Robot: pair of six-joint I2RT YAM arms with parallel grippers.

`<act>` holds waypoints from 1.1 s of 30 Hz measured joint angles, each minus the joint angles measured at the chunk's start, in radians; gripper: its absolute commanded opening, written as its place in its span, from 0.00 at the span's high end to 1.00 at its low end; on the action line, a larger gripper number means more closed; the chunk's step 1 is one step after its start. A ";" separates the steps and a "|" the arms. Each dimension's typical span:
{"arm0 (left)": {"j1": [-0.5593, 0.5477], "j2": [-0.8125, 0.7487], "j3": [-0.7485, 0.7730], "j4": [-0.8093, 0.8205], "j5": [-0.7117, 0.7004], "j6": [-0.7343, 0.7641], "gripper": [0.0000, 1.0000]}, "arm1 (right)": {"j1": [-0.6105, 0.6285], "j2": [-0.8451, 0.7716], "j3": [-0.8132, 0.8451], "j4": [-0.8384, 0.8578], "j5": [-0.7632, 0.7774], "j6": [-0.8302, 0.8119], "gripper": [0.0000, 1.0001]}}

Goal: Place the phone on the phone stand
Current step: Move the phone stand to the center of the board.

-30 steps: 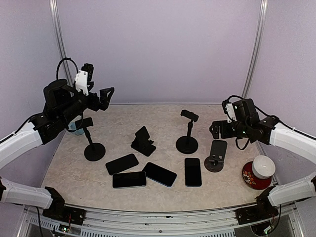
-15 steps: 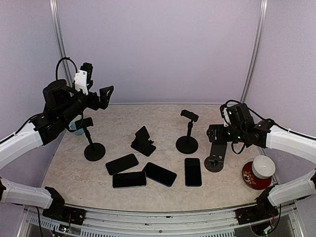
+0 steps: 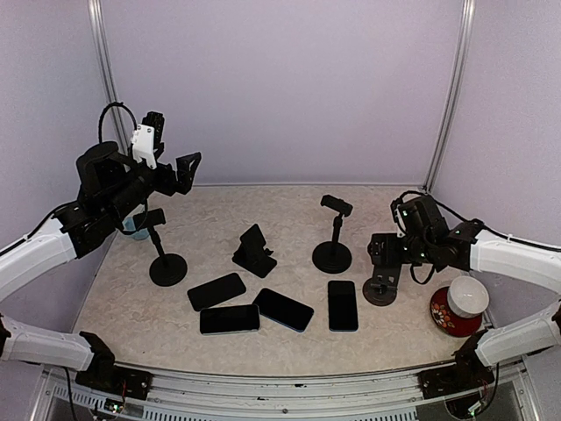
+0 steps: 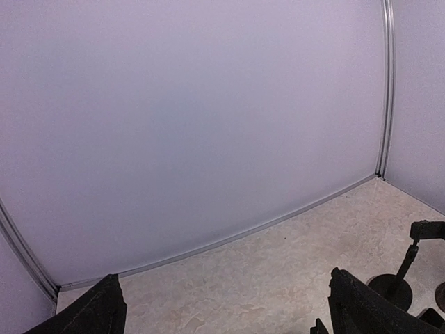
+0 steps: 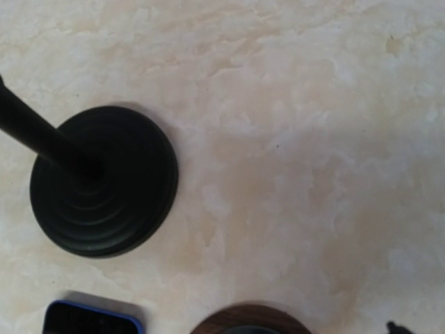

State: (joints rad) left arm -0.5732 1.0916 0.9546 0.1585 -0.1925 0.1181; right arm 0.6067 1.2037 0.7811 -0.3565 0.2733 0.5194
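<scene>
Several dark phones lie flat at the front middle: one [image 3: 216, 290], one [image 3: 230, 319], one [image 3: 283, 309] and a blue-edged one [image 3: 343, 305], whose corner [image 5: 90, 321] shows in the right wrist view. There are several black phone stands: a tall clamp stand [image 3: 162, 254], a folding stand [image 3: 254, 250], a second tall clamp stand [image 3: 333, 237] with a round base [image 5: 104, 181], and a low round-based stand [image 3: 380, 288]. My right gripper [image 3: 383, 249] hovers open just above that low stand and holds nothing. My left gripper [image 3: 182, 169] hangs open and empty, high at the back left; its fingers [image 4: 104, 309] frame bare floor.
A white bowl on a red saucer [image 3: 461, 303] stands at the right, close to my right arm. A small blue object [image 3: 136, 231] sits behind the left tall stand. A brown round edge [image 5: 250, 324] shows at the bottom of the right wrist view.
My right gripper has moved left and down, from beside the low round-based stand to just above it. The left arm has barely moved. Both grippers stayed open.
</scene>
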 measured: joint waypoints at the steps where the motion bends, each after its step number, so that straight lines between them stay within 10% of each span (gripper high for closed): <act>1: 0.000 0.000 0.000 0.000 0.000 0.000 0.01 | 0.000 0.000 -0.002 0.000 0.000 0.002 0.01; 33: 0.000 0.002 -0.008 0.014 -0.026 0.007 0.01 | 0.006 0.038 -0.027 0.002 0.056 0.049 0.12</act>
State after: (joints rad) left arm -0.5732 1.0931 0.9470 0.1722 -0.2184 0.1253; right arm 0.6128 1.2419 0.7544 -0.3542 0.3294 0.5682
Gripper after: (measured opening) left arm 0.989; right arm 0.925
